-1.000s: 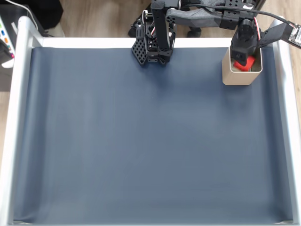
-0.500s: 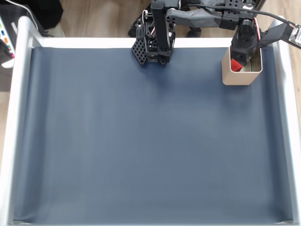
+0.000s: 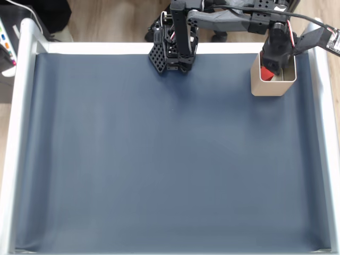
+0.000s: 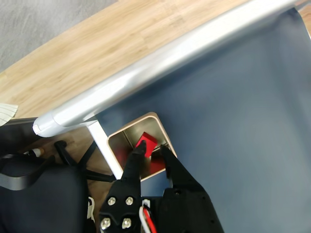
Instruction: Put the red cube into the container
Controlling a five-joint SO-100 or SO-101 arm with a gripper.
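counter (image 3: 159, 159) under a dark blue mat filled most of the fixed view, bare from its left edge across to the middle, with a pale metal rail (image 3: 18, 133) down the side. along the top edge, left of centre, stood the arm's black base (image 3: 172, 50). further right, in the top right corner, sat the container (image 3: 271, 85), an open square tin on the mat, and the arm reached over from the base to hang above it.

in the wrist view the pincer (image 4: 151, 149) pointed down into the tin's mouth (image 4: 116, 138). its two black fingers stood a little apart at the tips, and the red cube (image 4: 146, 141) showed just past them, inside the tin's walls. the fingertips had let the cube go; the gap looked narrow and the cube lay right against the left tip. in the fixed view a patch of red (image 3: 267, 75) showed inside the tin beneath the wrist.

my reading was that the drop itself was already done, at the very end of the task. the next move called for lifting straight up so neither finger caught the tin's rim and tipped it.
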